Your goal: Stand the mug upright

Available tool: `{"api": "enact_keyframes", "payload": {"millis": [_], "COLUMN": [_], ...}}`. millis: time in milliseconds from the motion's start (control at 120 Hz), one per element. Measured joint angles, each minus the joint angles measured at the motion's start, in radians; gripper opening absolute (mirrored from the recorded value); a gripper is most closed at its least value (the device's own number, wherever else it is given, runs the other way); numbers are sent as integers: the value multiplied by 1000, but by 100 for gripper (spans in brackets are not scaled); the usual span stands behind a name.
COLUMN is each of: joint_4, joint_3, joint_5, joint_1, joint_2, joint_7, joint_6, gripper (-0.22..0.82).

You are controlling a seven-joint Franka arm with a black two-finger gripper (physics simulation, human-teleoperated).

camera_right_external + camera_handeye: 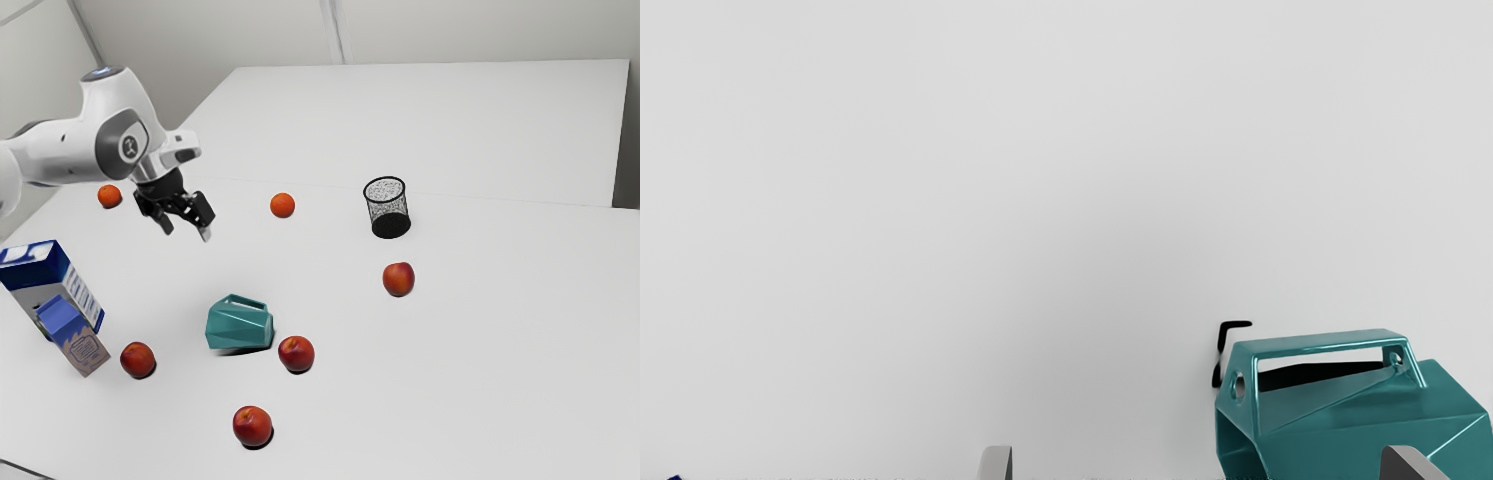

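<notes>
4 red fruits [252, 426], 1 mug [239, 328] on side, 2 ctns [80, 345], 2 oranges [282, 205]

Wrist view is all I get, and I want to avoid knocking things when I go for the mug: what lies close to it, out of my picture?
Observer: A red fruit sits close beside the mug, toward the exterior view's right.

Operator: And toward the exterior view's left, what is the nearest thing?

Observer: Another red fruit, with a wider gap to the mug; it lies nearer the small carton.
</notes>
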Motion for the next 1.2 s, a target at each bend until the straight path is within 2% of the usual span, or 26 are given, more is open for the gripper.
{"api": "enact_keyframes", "payload": {"millis": [142,367,742,1200], "joint_4": [-54,-191,-233,-234], "joint_3": [2,5,51,53], "joint_5": [-20,-195,-449,-730], "joint_1": [-8,-4,-14,69], "joint_2": [-38,-81,-1,88], "joint_7": [-2,19,102,254], "joint_6": [12,14,17,-57], "gripper": [60,60,60,60]}}
